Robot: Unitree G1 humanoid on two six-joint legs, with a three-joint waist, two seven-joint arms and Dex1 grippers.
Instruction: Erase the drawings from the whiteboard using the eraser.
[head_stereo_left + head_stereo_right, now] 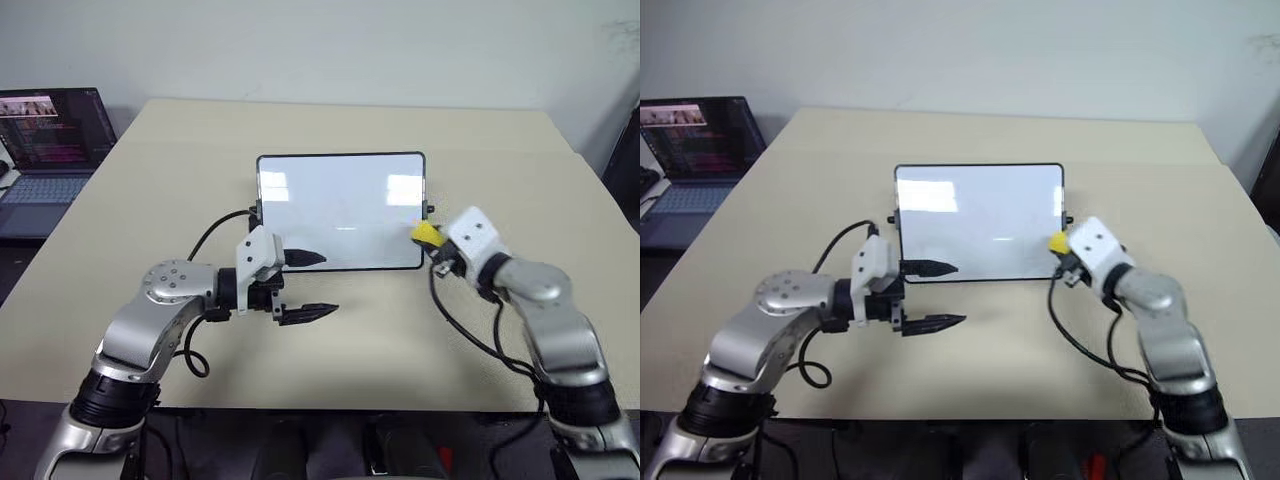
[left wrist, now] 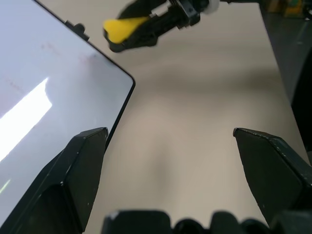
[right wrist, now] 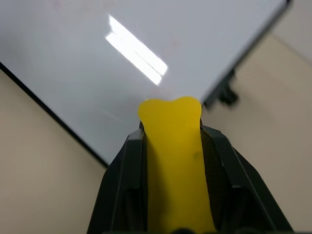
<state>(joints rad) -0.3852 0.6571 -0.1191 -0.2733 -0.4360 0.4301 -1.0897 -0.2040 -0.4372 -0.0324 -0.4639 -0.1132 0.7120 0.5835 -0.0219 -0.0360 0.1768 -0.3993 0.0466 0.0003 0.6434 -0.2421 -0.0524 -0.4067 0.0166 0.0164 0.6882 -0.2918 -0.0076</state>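
Right gripper (image 1: 432, 238), jaws clamped on the eraser (image 1: 426, 233) at the right edge of the whiteboard (image 1: 340, 205) standing on the tabletop (image 1: 200, 160); left gripper (image 1: 305, 285) jaws wide, empty; board looks clean, so check for faint residue before withdrawing.

On the table (image 1: 330, 360) stands one whiteboard (image 1: 340, 210); in the right gripper, one eraser (image 1: 426, 233); beside the table, one laptop (image 1: 50, 150); two grippers.

I read the whiteboard (image 1: 340, 205), frame centre, as glossy white (ceiling lights mirror on it) in a thin black plastic-looking frame. The table (image 1: 330, 330) is matt beige, smooth. The eraser (image 3: 175, 161) looks matt yellow.
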